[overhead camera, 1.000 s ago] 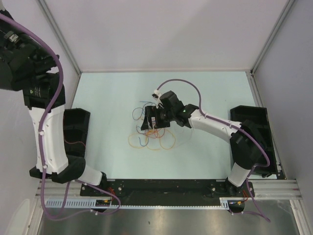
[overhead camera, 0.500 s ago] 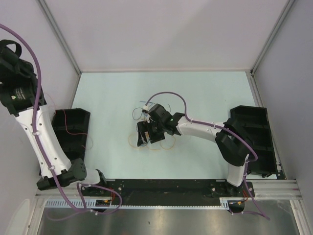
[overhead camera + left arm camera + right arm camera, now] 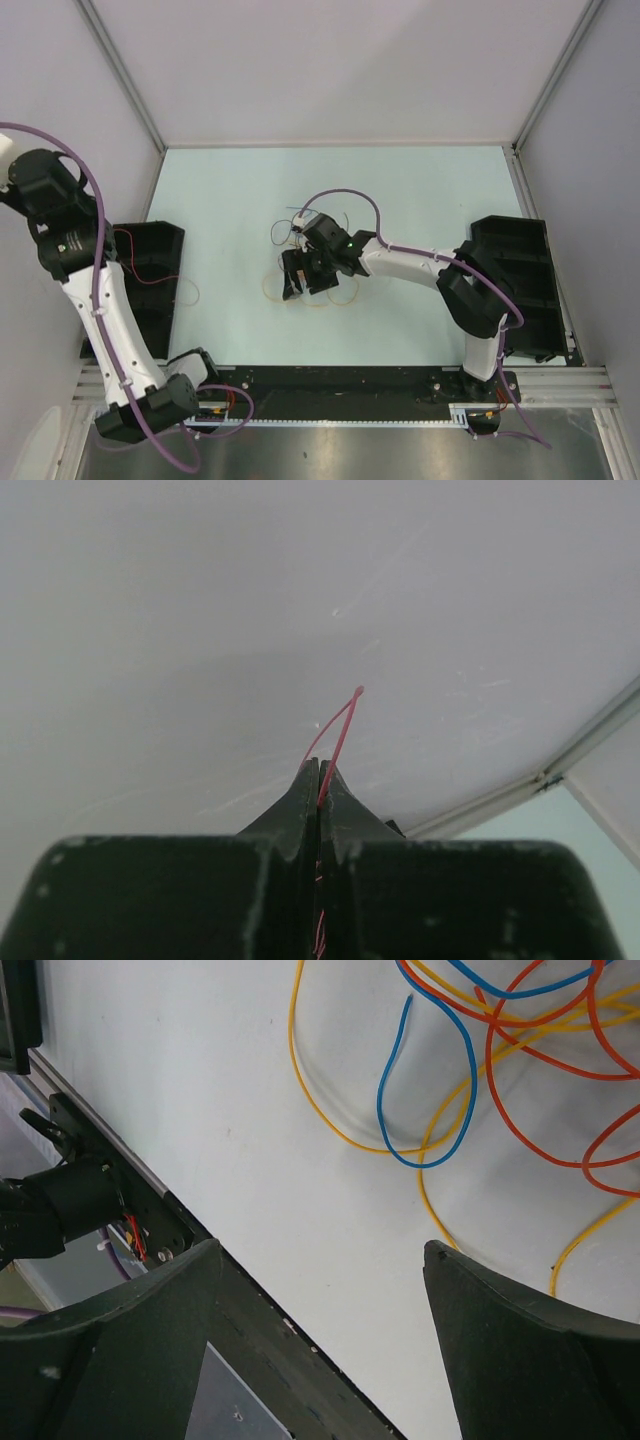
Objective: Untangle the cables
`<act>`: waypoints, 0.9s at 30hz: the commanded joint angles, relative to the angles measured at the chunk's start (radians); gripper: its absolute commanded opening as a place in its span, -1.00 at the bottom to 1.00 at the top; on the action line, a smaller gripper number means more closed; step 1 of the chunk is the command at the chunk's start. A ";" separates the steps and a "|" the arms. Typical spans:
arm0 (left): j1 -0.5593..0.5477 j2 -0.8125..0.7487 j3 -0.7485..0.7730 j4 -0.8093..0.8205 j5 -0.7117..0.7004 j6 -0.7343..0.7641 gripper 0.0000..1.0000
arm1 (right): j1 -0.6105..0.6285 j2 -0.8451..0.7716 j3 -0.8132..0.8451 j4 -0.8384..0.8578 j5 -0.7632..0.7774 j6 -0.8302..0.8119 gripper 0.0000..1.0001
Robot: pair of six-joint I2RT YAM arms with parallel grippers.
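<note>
- Swinging further toward the near left now, my left arm pulls back over the left tray (image 3: 160,250), while my right arm has dropped in over the near side of the tangle.
- My left gripper (image 3: 318,772) is pressed tight together, pinching the red cable (image 3: 338,730); a short loop of it pokes out past the tips, up against the pale wall.
- From above, that red strand trails off my left arm across the left tray, well apart from the rest, so one cable looks freed from the knot.
- The other cables (image 3: 283,232) lie mid-table (image 3: 420,190), curled over each other, partly under my right wrist.
- My right gripper (image 3: 320,1250) is spread wide and holds nothing; bare table shows between the fingers.
- Just beyond those fingers I see the blue cable (image 3: 379,1100) looping through the yellow cable (image 3: 300,1060), with the orange cable (image 3: 489,1060) crossing both.
- My read: the red one is nearly sorted, three remain knotted, and the blue end looks the easiest pick next.
</note>
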State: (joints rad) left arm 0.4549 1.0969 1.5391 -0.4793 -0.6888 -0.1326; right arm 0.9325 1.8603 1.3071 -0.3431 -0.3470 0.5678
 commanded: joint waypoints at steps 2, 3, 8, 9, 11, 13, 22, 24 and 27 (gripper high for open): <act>0.010 -0.119 -0.086 -0.024 0.069 -0.102 -1.00 | 0.014 0.014 0.007 -0.011 0.003 -0.014 0.72; 0.010 -0.136 -0.094 -0.027 0.072 -0.105 -0.99 | 0.015 0.014 0.007 -0.013 0.003 -0.016 0.71; 0.010 -0.223 -0.103 -0.067 0.084 -0.110 -0.99 | 0.020 0.013 0.007 -0.020 0.005 -0.026 0.71; 0.008 -0.226 -0.100 -0.074 0.078 -0.105 -0.99 | 0.020 0.011 0.007 -0.020 0.005 -0.026 0.71; 0.011 -0.245 -0.109 -0.082 0.046 -0.096 -0.99 | 0.023 0.007 0.007 -0.027 0.008 -0.029 0.70; 0.010 -0.265 -0.144 -0.079 0.029 -0.088 -0.99 | 0.028 -0.003 0.003 -0.028 0.006 -0.031 0.70; 0.013 -0.302 -0.247 -0.097 -0.109 -0.075 -0.99 | 0.031 -0.024 -0.020 -0.046 0.008 -0.051 0.69; 0.018 -0.279 -0.258 -0.087 -0.091 -0.075 -0.99 | 0.031 -0.023 -0.022 -0.046 0.011 -0.052 0.69; 0.025 -0.244 -0.272 -0.064 -0.037 -0.097 -0.99 | 0.031 -0.013 -0.022 -0.037 0.011 -0.052 0.69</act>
State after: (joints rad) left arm 0.4633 0.8104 1.2858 -0.5724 -0.7559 -0.2108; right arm 0.9565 1.8709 1.2865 -0.3882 -0.3458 0.5369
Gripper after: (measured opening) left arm 0.006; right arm 0.849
